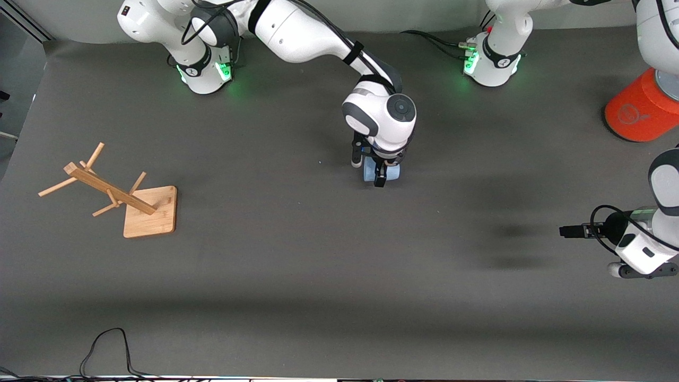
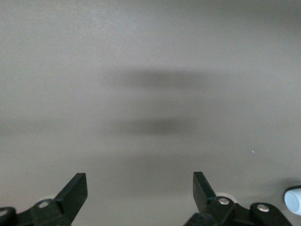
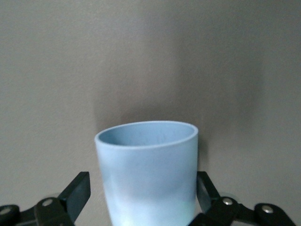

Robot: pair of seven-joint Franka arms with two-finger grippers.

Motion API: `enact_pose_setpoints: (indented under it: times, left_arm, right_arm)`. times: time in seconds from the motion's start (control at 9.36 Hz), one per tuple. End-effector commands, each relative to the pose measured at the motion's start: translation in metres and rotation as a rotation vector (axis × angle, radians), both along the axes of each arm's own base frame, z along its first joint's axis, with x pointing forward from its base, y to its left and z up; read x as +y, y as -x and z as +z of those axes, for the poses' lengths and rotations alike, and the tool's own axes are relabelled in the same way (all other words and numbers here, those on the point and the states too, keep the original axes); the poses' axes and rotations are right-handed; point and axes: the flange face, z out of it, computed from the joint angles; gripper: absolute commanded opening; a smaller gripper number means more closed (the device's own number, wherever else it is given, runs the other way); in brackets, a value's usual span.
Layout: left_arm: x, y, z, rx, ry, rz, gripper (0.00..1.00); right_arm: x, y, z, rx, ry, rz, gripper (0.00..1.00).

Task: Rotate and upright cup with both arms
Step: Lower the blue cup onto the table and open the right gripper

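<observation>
While my right arm reaches down from its base to the middle of the bench [image 1: 297, 276], my right pincer [image 1: 377, 172] stands around the cup [image 1: 390, 173], its black fingers [image 3: 75, 193] spread wide on either side of the pale blue wall. In my right wrist view a thin gap shows between each finger and the cup, so I am not clamping it. The cup [image 3: 149, 174] lies on its side on the grey bench, and I can see a little way into it. From the front camera my own wrist covers most of it; only a blue edge shows beneath.

My left arm is moving at its own end of the bench. My left pincer [image 1: 570, 231] hangs over bare bench surface there, pointing nearly straight down. Its fingers [image 2: 75, 193] are spread wide with nothing between them; below them I see grey bench, a couple of soft shadows and, at the right edge of the view, part of the cup.

A wooden rack [image 1: 119, 196] on a square base lies toward my right arm's end of the bench, well apart from the cup. An orange cylinder [image 1: 639, 109] with a grey lid stands toward my left arm's end, close to that arm's base.
</observation>
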Motion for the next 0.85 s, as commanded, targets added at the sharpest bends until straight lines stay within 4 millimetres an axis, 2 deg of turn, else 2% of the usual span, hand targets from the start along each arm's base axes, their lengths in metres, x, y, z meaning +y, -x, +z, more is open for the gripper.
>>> enact_pose_setpoints:
  times: [0.0, 0.11, 0.21, 0.43, 0.64, 0.75]
  left_arm:
    - [-0.020, 0.008, 0.020, 0.020, -0.001, 0.028, 1.00]
    - [-0.026, 0.010, 0.024, 0.026, -0.007, 0.044, 1.00]
    - [-0.028, 0.012, 0.026, 0.040, -0.007, 0.042, 1.00]
    - [-0.036, 0.016, 0.035, 0.039, -0.005, 0.033, 1.00]
    - [-0.090, 0.017, 0.037, 0.048, -0.051, 0.081, 1.00]
    - [-0.133, 0.018, 0.038, 0.042, -0.085, 0.100, 1.00]
  right_arm:
    - [-0.003, -0.001, 0.051, 0.006, 0.007, -0.017, 1.00]
    - [-0.008, 0.000, 0.078, 0.040, 0.025, -0.014, 1.00]
    - [-0.016, 0.000, 0.116, 0.057, 0.023, 0.015, 1.00]
    - [-0.060, -0.024, 0.177, 0.140, 0.059, 0.111, 1.00]
    - [-0.124, -0.053, 0.240, 0.236, 0.076, 0.258, 1.00]
    - [-0.162, -0.069, 0.268, 0.283, 0.070, 0.341, 1.00]
